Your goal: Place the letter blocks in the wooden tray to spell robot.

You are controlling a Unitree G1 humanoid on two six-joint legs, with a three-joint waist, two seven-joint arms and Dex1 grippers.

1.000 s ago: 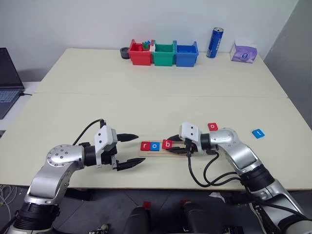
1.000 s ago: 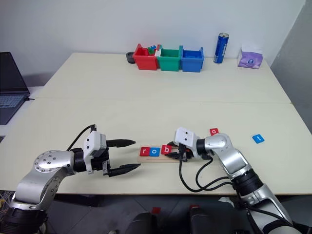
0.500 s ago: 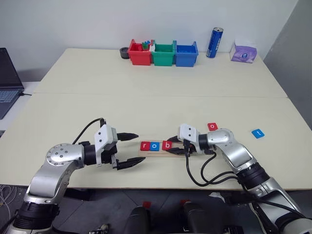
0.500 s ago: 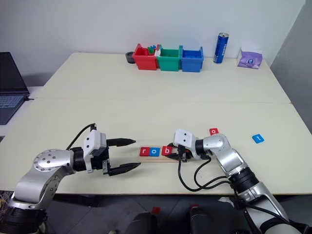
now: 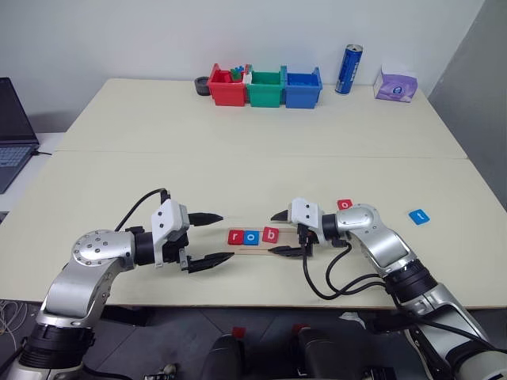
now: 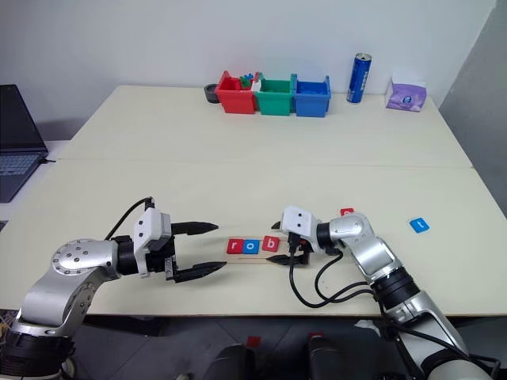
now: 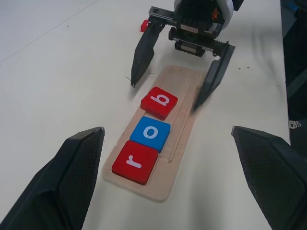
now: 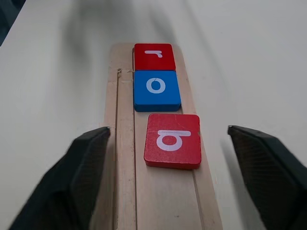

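A: Letter blocks [image 7: 146, 139]: r, o, b lie in the wooden tray [image 7: 183, 132] near the table's [image 5: 238, 158] front edge; the red o block [image 5: 345, 205] and blue t block [image 5: 419, 215] wait toward the right edge.

B: They look light, stiff and slick. I'd pinch them across opposite edges.

A: The right gripper [image 5: 279, 233] was closed on the b a second ago; now its jaws stand apart around it. The left gripper [image 5: 218, 237] hangs open beside the tray.

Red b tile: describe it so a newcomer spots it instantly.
Find the wooden tray at the table's near edge, between the two grippers. Three tiles lie in it; the red b tile is the end one nearest the right gripper, beside the blue o tile.
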